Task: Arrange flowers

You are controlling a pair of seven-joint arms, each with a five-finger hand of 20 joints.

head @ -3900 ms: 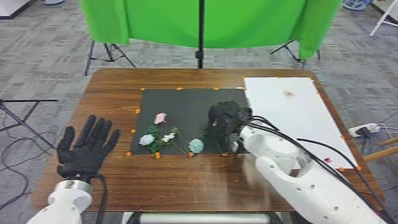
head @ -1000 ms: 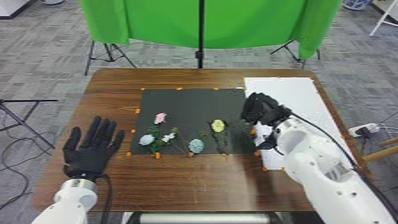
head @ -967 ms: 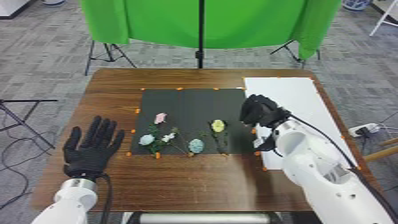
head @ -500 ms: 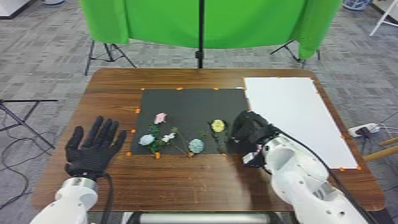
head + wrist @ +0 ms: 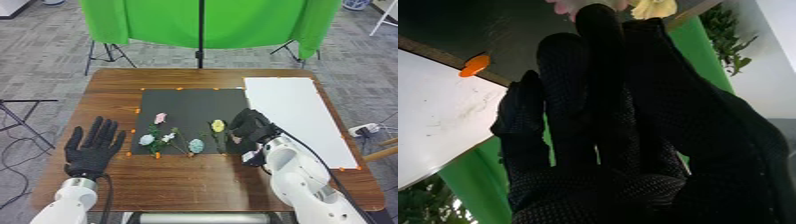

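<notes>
Black mat [image 5: 182, 102] on a brown desk [image 5: 187, 182]: toward its four o'clock edge, your right robot hand [image 5: 251, 125] is closed in what looks like a pinch on a pink-white flower [image 5: 563, 6], near the yellow flower [image 5: 218, 126]. Lower it gently, stem alongside its neighbour's, then loosen and lift straight up. Your left robot hand [image 5: 87, 156], off at eight o'clock, is open and empty.

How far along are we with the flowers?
Mostly there, it seems. Five look placed on the black mat: pink flower, pale blue flower, white flower, blue-green flower and yellow flower. A pink-and-white bloom is at the right hand; held or laid down, I can't tell. Left, probably: settling that bloom and withdrawing the hand.
</notes>
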